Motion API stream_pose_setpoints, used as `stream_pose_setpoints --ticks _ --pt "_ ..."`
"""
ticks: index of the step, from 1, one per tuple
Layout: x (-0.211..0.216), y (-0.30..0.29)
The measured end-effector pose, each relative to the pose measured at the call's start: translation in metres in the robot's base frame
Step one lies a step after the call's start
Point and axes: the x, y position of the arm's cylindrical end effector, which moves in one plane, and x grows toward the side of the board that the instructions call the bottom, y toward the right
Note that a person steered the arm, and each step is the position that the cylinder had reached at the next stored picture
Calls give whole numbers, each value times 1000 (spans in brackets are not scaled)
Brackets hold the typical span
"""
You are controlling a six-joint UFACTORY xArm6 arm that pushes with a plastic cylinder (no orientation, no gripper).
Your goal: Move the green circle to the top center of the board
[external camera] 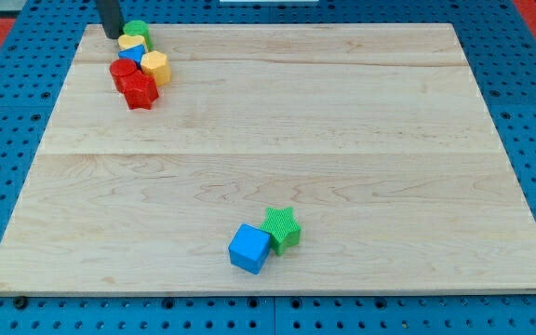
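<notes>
no readable text, labels, numbers or signs anywhere

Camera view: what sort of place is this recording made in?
Probably a robotics lab bench set up for tabletop pushing. A pale wooden board lies on a blue perforated mounting surface, small coloured blocks sit on it, and my tip rests just left of the green circle near the view's top left.

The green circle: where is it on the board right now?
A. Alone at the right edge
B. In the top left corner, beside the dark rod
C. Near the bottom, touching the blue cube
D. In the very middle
B: the green circle sits at the board's top left, at the top of a cluster of blocks, with my tip just to its left; the block by the blue cube is a green star.
</notes>
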Motion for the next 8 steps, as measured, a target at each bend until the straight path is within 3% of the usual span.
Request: stream_pose_setpoints --ticks 1,2,3,5,6,8 --pt "4 4" --pt "-11 51" --pt "-11 54" --pt "-4 123" --pt "-21 98" --pt "-30 164"
